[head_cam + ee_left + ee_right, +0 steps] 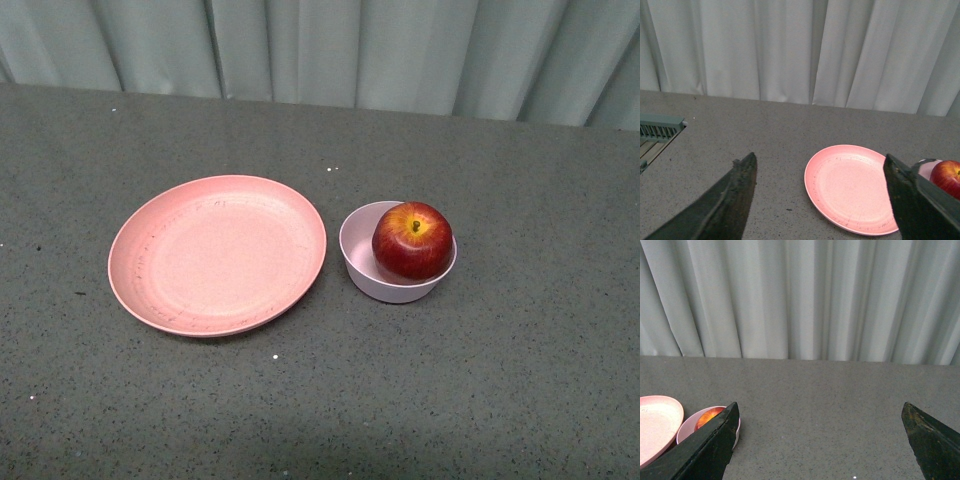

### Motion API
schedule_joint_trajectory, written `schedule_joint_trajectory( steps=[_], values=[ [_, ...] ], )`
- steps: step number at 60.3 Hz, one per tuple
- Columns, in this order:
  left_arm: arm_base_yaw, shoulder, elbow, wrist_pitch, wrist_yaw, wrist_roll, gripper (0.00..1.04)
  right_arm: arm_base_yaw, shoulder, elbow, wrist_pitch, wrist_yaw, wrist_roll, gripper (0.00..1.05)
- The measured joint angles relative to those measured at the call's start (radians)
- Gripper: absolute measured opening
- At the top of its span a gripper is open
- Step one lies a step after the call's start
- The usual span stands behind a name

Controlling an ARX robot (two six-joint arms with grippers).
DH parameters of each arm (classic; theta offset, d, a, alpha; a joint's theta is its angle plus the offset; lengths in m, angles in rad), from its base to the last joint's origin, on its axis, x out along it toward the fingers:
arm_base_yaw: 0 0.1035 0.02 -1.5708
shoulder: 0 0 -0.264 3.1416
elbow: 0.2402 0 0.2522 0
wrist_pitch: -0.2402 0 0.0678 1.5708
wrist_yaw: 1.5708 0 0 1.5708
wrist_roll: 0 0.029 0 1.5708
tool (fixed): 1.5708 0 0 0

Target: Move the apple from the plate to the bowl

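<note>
Apple (412, 240): glossy dark red, yellow-orange patch around stem (stem up), seated in bowl (363, 264), right of frame centre. Bowl: small, deep, pale pink. Plate (217, 253): wide, salmon-pink, speckled, empty, just left of bowl.

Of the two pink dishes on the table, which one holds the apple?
The bowl, the smaller, deeper, paler dish on the right, holds the apple. The wide, shallow salmon plate beside it holds nothing.

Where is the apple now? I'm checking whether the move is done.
In the front view the apple sits in the bowl, right of center on the table, with the bare plate just to the bowl's left.
</note>
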Motion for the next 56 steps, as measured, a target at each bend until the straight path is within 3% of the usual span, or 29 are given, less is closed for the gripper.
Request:
schedule_joint_trajectory(
  steps=[9,56],
  values=[
    [0.000,0.000,0.000,0.000,0.000,0.001,1.00,0.000,0.000,0.000,0.000,0.000,0.000,0.95],
    [0.000,0.000,0.000,0.000,0.000,0.000,0.98,0.000,0.000,0.000,0.000,0.000,0.000,0.95]
  ],
)
